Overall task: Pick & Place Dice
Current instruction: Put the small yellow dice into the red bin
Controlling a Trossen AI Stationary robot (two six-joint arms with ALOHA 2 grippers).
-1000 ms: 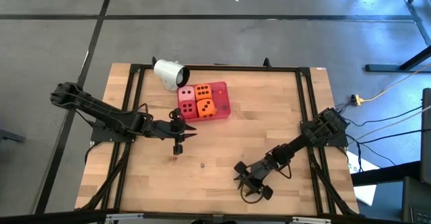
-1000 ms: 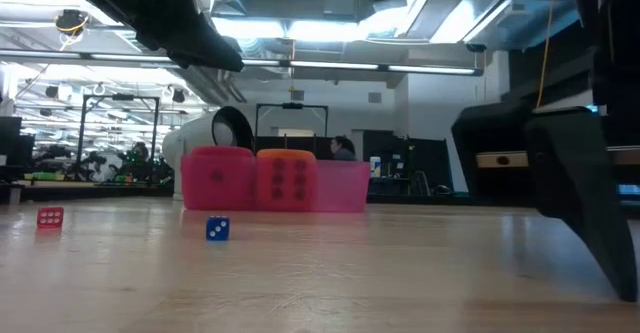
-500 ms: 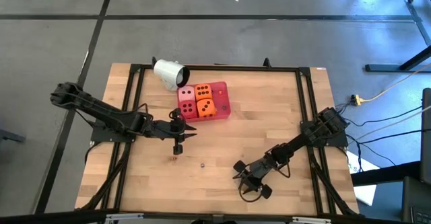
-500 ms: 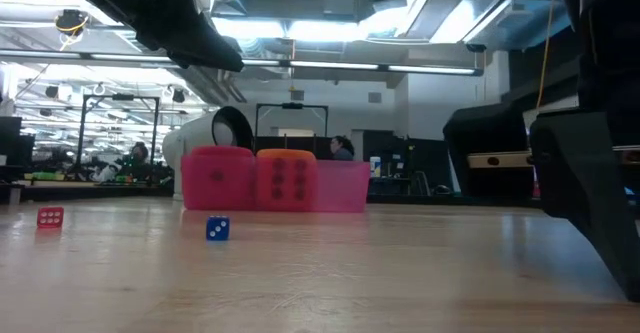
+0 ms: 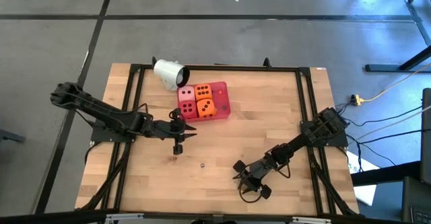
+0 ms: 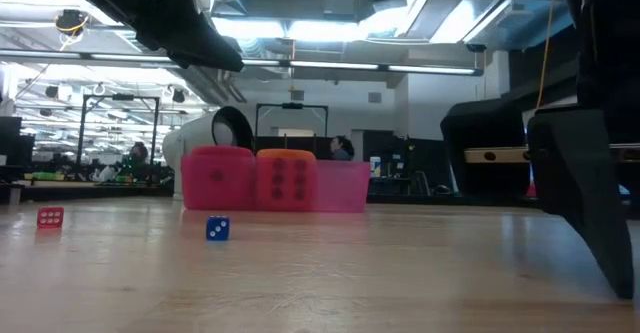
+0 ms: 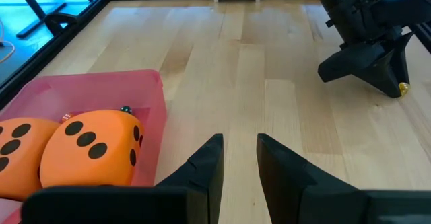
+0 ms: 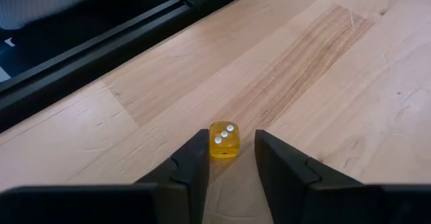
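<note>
From above, four soft dice [image 5: 196, 99], one pale pink, one red and two orange, sit packed in the flat red plastic tray [image 5: 223, 101] beside a tipped white cylindrical cup [image 5: 168, 72]. The left gripper [image 5: 178, 145] waits just in front of the tray. The right gripper [image 5: 248, 183] is low near the table's front. The left wrist view shows the left jaws slightly parted and empty. In the right wrist view the right jaws straddle a small translucent yellow die [image 8: 223, 140], probably for a pick. Whether they pinch it, I cannot tell.
</note>
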